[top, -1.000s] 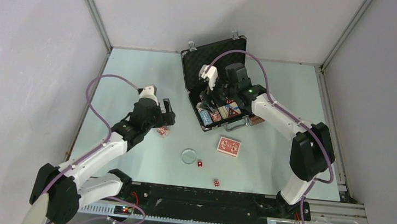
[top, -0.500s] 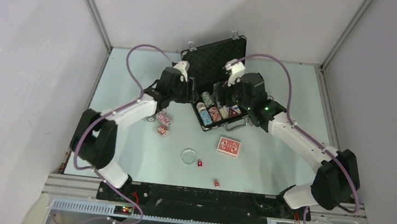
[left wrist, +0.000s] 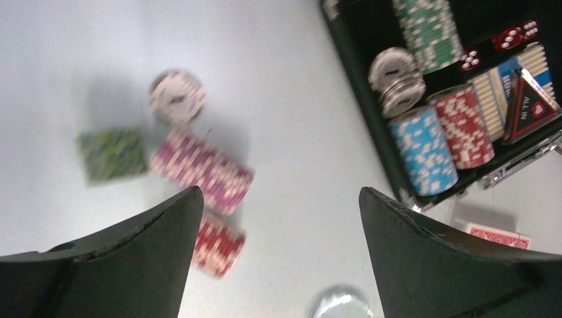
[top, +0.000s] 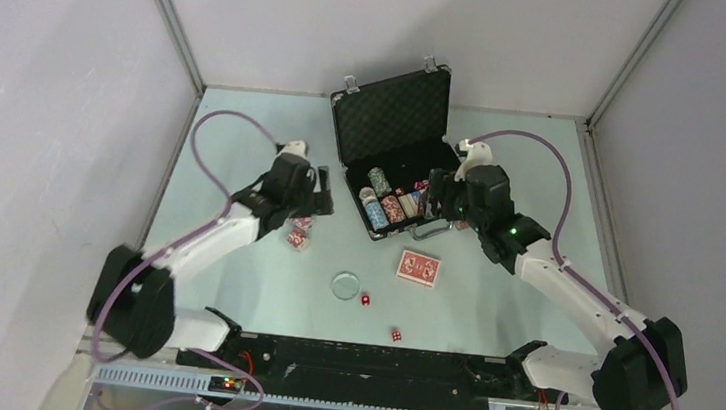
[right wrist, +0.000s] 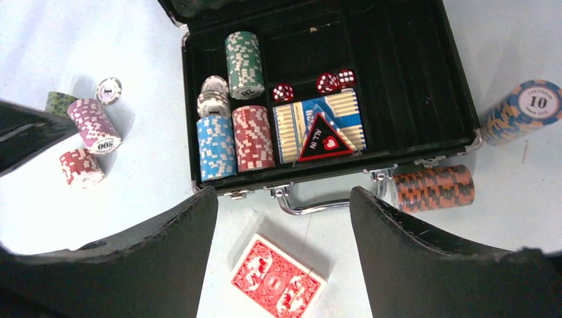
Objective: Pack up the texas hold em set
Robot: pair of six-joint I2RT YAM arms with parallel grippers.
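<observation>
Since half a second ago both arms have drawn back from the briefcase [top: 393, 108]. The left pincer [top: 313, 198], which was at the case's left rim, now hangs nearer the left edge, above the loose chip stacks [left wrist: 202, 171]. The right pincer [top: 437, 200] has slid off the tray to its near right corner. Both pincers are released, fingers spread wide with nothing between them.

The briefcase sits open by the middle of the far edge of the worktop [top: 230, 293]. Its long axis runs roughly left to right, with the right end swung a little toward the far edge. The silver handle [top: 434, 230] faces the near edge, and the lid [top: 400, 93] stands up on the far side. A red-backed card deck [top: 418, 267] lies on the worktop just nearward of the handle.
</observation>
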